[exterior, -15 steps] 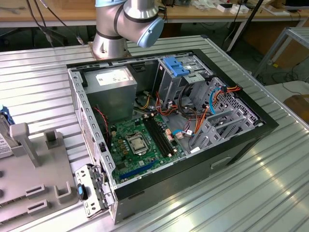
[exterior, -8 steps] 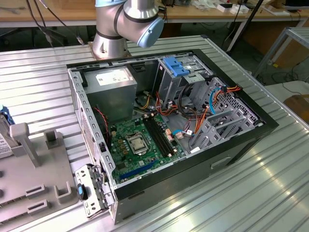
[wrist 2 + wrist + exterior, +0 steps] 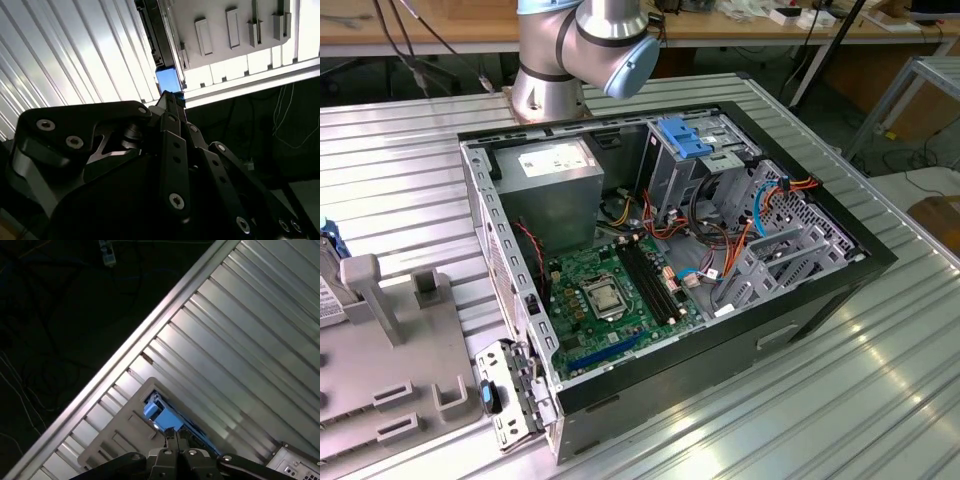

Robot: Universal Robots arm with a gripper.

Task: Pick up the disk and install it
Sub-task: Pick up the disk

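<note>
Disk (image 3: 152,35) is standing on edge in a slot of the grey holder (image 3: 215,20) on the ribbed bench (image 3: 260,315). The slot is likely propping it upright so its thin blue rail end (image 3: 169,80) is sticking out for grasping. Gripper (image 3: 172,99) is sitting right at that blue end, lined up with the disk's edge; it is closed, but cannot tell whether it is clamping the disk.

The exterior view is showing the install side: open PC case (image 3: 650,250) mid-frame, drive cage (image 3: 685,150) with a blue clip at upper middle, and the holder at the far left edge, right beside the case. Both wrist views are showing the gripper-to-disk alignment. The second wrist view is showing the disk edge-on, the first wrist view its blue rail over the holder.
</note>
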